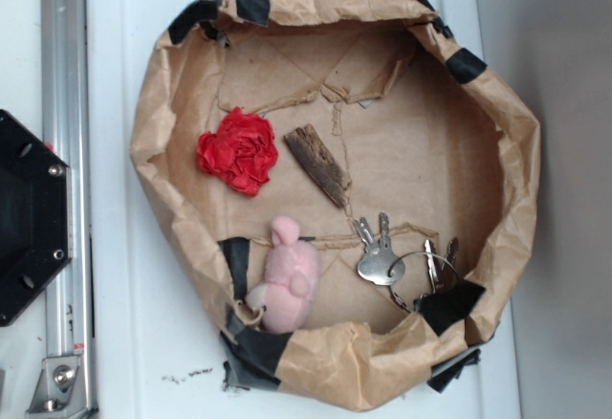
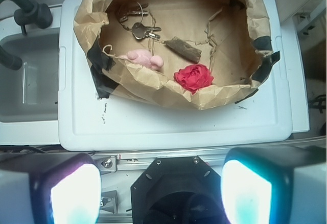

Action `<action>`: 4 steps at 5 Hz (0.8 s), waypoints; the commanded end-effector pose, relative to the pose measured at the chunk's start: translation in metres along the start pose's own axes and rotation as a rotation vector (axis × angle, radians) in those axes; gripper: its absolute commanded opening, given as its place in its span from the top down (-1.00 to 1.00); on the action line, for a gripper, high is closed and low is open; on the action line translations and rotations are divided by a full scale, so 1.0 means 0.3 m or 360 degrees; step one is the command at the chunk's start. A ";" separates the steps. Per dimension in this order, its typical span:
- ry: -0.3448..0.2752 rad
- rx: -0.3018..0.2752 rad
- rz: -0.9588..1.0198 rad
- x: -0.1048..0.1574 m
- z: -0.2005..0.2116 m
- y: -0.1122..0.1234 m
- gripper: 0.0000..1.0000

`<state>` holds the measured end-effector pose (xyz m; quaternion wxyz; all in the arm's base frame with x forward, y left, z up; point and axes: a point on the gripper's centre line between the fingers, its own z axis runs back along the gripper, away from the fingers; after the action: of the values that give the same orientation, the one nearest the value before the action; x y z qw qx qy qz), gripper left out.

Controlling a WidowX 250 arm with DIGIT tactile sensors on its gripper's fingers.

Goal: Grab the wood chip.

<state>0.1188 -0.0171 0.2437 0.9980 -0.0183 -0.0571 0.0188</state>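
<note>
Lay flat: wood chip (image 1: 318,164), dark brown, rough-grained, ragged-ended, inside paper-bag basin (image 1: 153,132) between red paper ball (image 1: 238,150) and keys (image 1: 380,258). Hovered well apart: end effector (image 2: 161,193), fingers spread wide.

Blurred finger pads (image 2: 75,193) cut by the bottom edge; pink toy (image 2: 143,58) partly behind crumpled paper rim (image 2: 153,81).

Black hexagonal base plate (image 1: 29,218) at the frame's left edge in the exterior view, flat-faced, with small silver screws near its corners. Same black plate (image 2: 176,191) seen from the wrist view, dark round hollow at its centre, small screws along its top edge. Gripper (image 2: 161,191) with two broad fingers (image 2: 74,196), black-edged, pads glowing pale white to teal.
</note>
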 end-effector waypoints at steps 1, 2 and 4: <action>0.0000 0.0000 0.0000 0.000 0.000 0.000 -1.00; 0.0010 -0.0054 -0.0143 0.158 -0.093 0.035 -1.00; -0.0058 0.0109 -0.0440 0.389 -0.315 0.153 -1.00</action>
<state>0.2419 0.0257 0.1493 0.9896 0.0177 -0.0596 -0.1294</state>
